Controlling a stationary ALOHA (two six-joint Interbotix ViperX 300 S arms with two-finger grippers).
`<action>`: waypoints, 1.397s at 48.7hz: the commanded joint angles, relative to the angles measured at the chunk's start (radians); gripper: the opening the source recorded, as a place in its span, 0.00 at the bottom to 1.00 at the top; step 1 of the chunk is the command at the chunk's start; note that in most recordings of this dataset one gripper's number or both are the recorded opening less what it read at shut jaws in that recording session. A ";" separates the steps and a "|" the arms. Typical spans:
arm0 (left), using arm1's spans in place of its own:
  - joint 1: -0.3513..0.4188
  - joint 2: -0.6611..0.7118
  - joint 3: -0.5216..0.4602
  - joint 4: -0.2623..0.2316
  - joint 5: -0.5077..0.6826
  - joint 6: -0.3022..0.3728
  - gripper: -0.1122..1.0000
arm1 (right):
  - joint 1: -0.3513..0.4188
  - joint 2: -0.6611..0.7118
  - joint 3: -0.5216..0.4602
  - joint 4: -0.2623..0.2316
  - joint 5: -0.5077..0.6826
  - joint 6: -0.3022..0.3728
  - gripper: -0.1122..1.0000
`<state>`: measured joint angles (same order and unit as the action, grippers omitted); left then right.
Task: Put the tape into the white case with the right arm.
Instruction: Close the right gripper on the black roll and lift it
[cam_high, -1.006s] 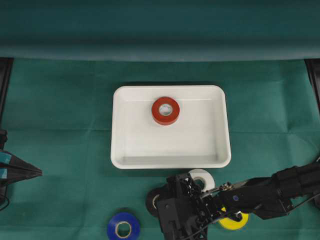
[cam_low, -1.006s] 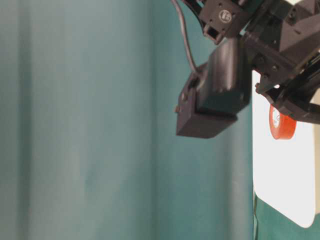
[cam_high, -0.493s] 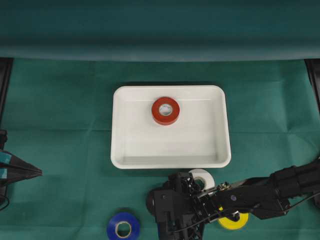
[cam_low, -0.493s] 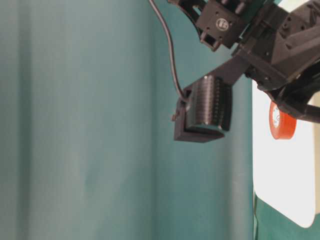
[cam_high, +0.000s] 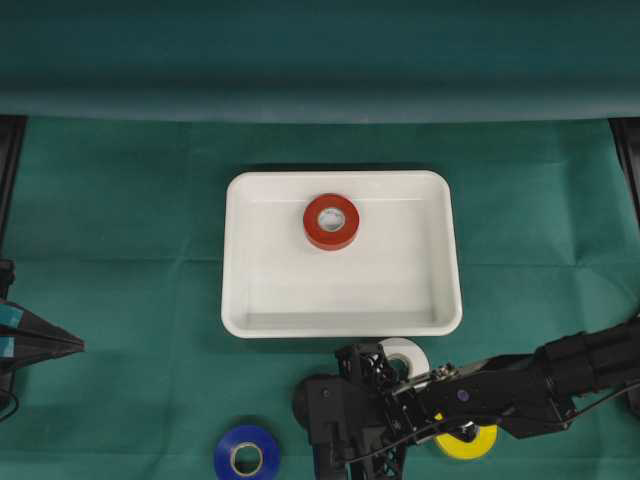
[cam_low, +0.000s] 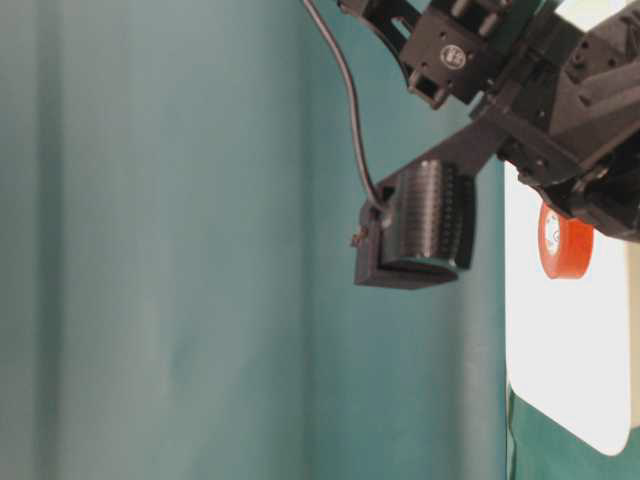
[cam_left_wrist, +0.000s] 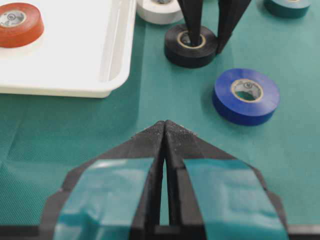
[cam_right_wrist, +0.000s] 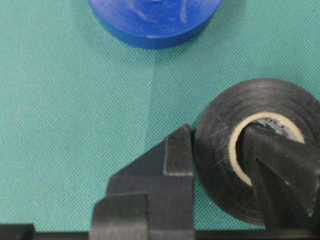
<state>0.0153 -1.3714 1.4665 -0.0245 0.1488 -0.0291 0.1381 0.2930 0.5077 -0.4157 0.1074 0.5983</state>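
Overhead view, left to right: your left claw (cam_high: 75, 345) sits pinched shut with nothing in it, blue roll (cam_high: 247, 452) bottom center, then your right claw (cam_left_wrist: 209, 31) clamped on the black tape (cam_left_wrist: 190, 45), just below the white case (cam_high: 340, 320).

1. I see a green cloth (cam_high: 120, 200) covering the whole worktop, with faint fold lines across it.
2. A darker green curtain (cam_high: 320, 60) closes off the far side.
3. A blue tape roll (cam_high: 246, 452) lies flat on the cloth near the front edge, its pale core facing up.
4. A white tape roll (cam_high: 412, 352) lies flat to the right and farther back, partly hidden.
5. A yellow tape roll (cam_high: 482, 437) lies near the front, mostly covered from above.
6. I note a teal tape roll (cam_left_wrist: 290, 6), cut off at the left wrist view's top edge.
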 joint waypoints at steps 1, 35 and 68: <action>0.000 0.008 -0.012 -0.002 -0.009 -0.002 0.10 | 0.003 -0.029 -0.012 -0.002 0.003 -0.002 0.13; 0.002 0.008 -0.012 -0.002 -0.009 -0.002 0.10 | 0.046 -0.178 -0.071 -0.003 0.199 -0.002 0.11; 0.002 0.008 -0.012 -0.002 -0.009 -0.002 0.10 | -0.114 -0.242 -0.060 -0.071 0.305 -0.006 0.11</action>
<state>0.0153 -1.3714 1.4665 -0.0245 0.1488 -0.0307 0.0552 0.0828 0.4617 -0.4725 0.4111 0.5937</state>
